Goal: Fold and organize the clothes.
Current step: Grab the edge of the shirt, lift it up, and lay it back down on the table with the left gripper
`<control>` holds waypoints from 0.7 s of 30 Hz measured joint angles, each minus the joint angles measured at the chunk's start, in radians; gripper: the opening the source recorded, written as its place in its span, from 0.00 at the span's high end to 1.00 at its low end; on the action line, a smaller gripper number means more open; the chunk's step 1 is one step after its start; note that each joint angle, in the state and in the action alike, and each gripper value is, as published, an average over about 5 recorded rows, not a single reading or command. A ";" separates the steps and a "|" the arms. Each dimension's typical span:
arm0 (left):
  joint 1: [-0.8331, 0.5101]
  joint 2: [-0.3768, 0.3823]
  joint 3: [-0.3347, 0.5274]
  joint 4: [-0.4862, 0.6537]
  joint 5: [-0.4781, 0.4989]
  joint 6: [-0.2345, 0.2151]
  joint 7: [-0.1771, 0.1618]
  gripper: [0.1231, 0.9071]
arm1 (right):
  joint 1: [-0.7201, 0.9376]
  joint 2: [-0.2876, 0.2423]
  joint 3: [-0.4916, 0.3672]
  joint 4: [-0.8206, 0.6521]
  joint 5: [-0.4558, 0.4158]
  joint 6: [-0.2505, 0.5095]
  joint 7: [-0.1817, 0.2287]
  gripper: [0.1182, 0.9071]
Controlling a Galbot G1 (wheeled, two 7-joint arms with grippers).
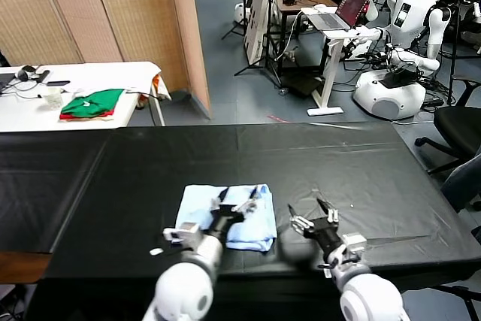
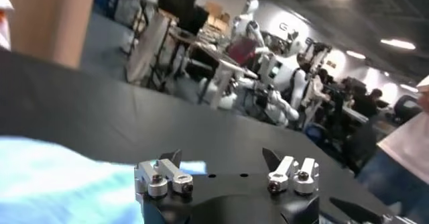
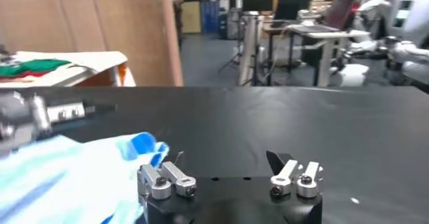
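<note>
On the black table [image 1: 361,178] in front of you, the T-shirt [image 1: 199,208] lies folded into a small block. Your left gripper [image 1: 239,202] sits over it, fingers wide and empty. Your right gripper [image 1: 310,214] waits beside it, wide too. Only tidying looks left.

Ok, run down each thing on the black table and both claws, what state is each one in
T-shirt: folded into a small rectangle, lying flat on the table.
Left claw: open, over the T-shirt, holding nothing.
Right claw: open, empty, above bare table beside the T-shirt.
</note>
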 joint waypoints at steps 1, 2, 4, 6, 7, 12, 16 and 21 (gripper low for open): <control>0.005 0.022 -0.019 -0.001 0.008 -0.006 0.004 0.00 | 0.017 0.003 -0.020 -0.013 -0.011 0.003 -0.001 0.00; 0.011 0.044 -0.038 -0.002 0.016 -0.011 0.007 0.00 | 0.035 0.007 -0.040 -0.028 -0.020 0.006 -0.001 0.00; 0.025 0.080 -0.073 -0.007 0.027 -0.016 0.011 0.00 | 0.071 0.018 -0.078 -0.059 -0.033 0.007 -0.003 0.00; 0.041 0.103 -0.105 -0.014 0.034 -0.018 0.011 0.00 | 0.109 0.032 -0.111 -0.093 -0.044 0.005 -0.001 0.00; 0.050 0.109 -0.118 -0.016 0.038 -0.018 0.010 0.00 | 0.127 0.039 -0.123 -0.111 -0.051 0.005 0.002 0.00; 0.087 0.113 -0.162 -0.010 0.063 -0.029 0.010 0.00 | 0.194 0.066 -0.145 -0.201 -0.097 0.004 0.042 0.00; 0.109 0.102 -0.188 0.009 0.066 -0.042 0.013 0.00 | 0.204 0.078 -0.138 -0.250 -0.106 0.006 0.066 0.00; 0.122 0.095 -0.212 0.028 0.053 -0.048 0.016 0.00 | 0.198 0.090 -0.122 -0.253 -0.058 0.010 0.061 0.00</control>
